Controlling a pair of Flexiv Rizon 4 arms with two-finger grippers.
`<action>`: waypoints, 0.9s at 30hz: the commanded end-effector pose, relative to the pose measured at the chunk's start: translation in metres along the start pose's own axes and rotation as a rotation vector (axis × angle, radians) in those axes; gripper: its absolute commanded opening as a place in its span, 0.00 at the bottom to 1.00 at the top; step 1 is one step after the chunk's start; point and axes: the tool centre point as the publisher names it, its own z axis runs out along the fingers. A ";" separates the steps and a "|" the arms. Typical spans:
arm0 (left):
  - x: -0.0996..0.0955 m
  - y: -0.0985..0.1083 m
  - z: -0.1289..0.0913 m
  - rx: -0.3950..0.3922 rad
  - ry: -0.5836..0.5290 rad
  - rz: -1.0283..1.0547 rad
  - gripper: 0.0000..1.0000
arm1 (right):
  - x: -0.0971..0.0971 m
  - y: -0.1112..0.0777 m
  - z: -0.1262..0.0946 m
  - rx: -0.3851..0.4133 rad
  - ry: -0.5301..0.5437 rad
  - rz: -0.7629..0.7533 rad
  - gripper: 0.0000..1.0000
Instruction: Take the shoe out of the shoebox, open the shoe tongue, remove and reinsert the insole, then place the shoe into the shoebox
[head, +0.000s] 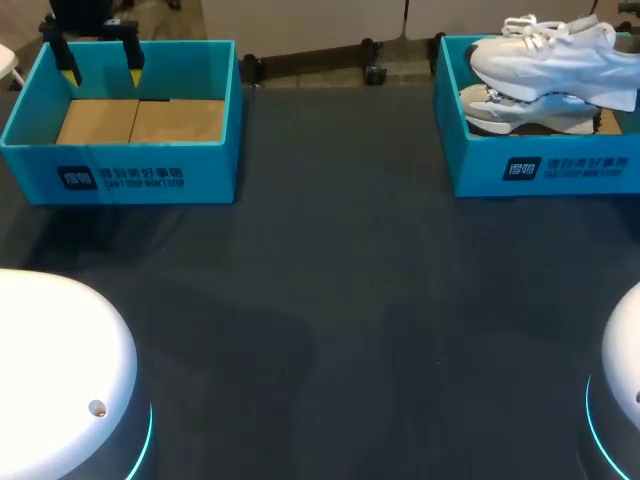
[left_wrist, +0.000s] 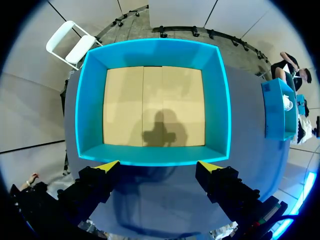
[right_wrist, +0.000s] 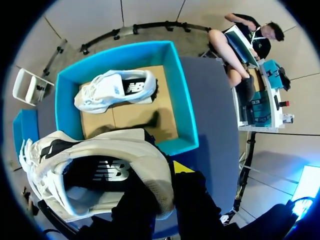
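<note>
A white sneaker (head: 555, 50) hangs above the right blue shoebox (head: 540, 170). In the right wrist view my right gripper (right_wrist: 170, 175) is shut on this sneaker (right_wrist: 95, 175) at the heel collar, with one yellow fingertip (right_wrist: 182, 167) showing beside it. A second white sneaker (head: 520, 110) stands upright inside that shoebox (right_wrist: 175, 100), and it shows there under the held one as the sneaker (right_wrist: 115, 90). My left gripper (head: 100, 60) hangs open over the left blue shoebox (head: 120, 170), its fingers wide apart and holding nothing (left_wrist: 159, 167).
The left shoebox (left_wrist: 155, 50) holds only its bare cardboard floor. The dark tabletop (head: 330, 300) stretches between the two boxes. The white bases of my arms stand at the near corners, one on the left (head: 50, 370) and one on the right (head: 625, 380).
</note>
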 end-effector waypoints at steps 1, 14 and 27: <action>0.000 0.000 0.000 0.000 0.000 0.000 1.00 | 0.006 -0.020 -0.003 -0.023 -0.005 0.000 0.00; 0.000 0.000 0.000 0.000 0.000 0.000 1.00 | 0.061 -0.087 -0.025 -0.054 -0.027 0.034 0.00; 0.000 0.000 0.000 0.000 0.000 0.000 1.00 | 0.124 -0.156 -0.034 -0.053 -0.052 0.061 0.00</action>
